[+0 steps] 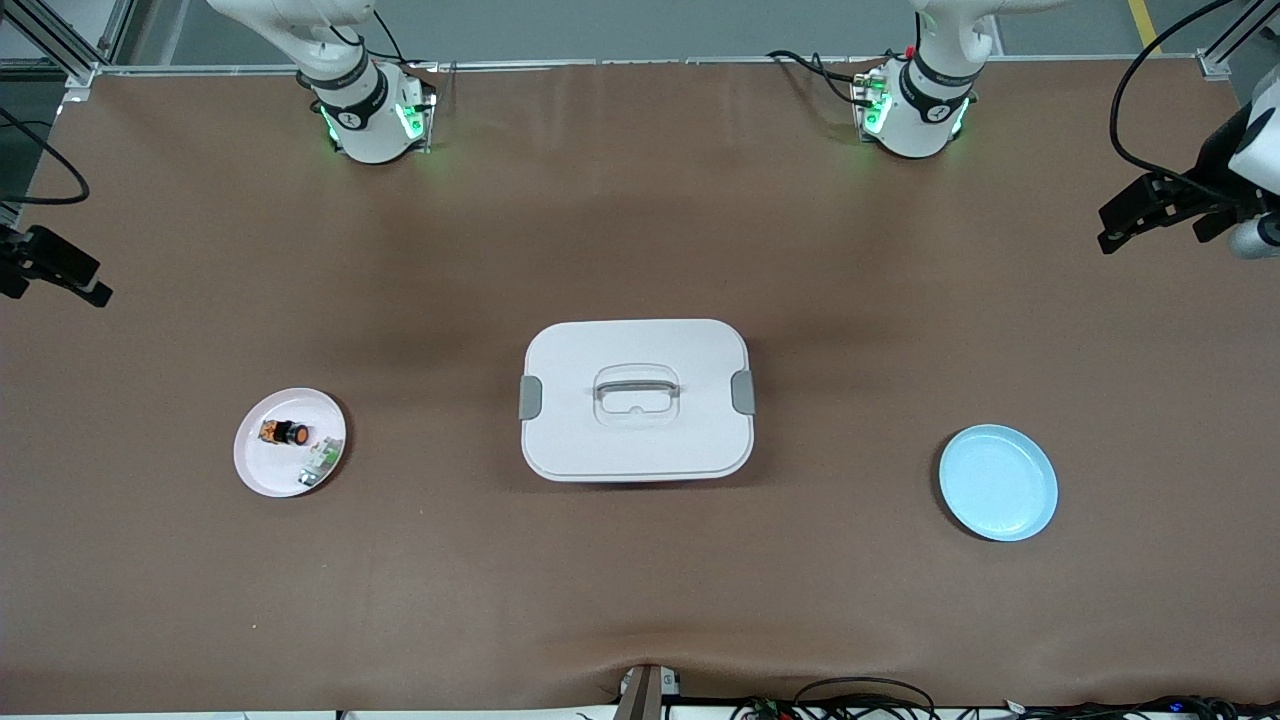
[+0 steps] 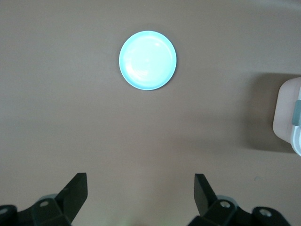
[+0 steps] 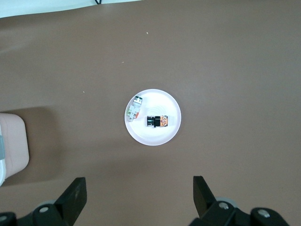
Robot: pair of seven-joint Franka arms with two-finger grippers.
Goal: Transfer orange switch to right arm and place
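Left claw (image 2: 141,197) wide open, empty, above blue plate (image 2: 147,60), right claw (image 3: 140,197) likewise above orange switch (image 3: 157,121)

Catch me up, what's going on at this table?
Nothing is being handled yet. The orange switch lies on its side on the pink plate beside a white-and-green part. The right gripper hovers open above that plate; the left gripper waits open above the blue plate. A closed white box sits between the plates.
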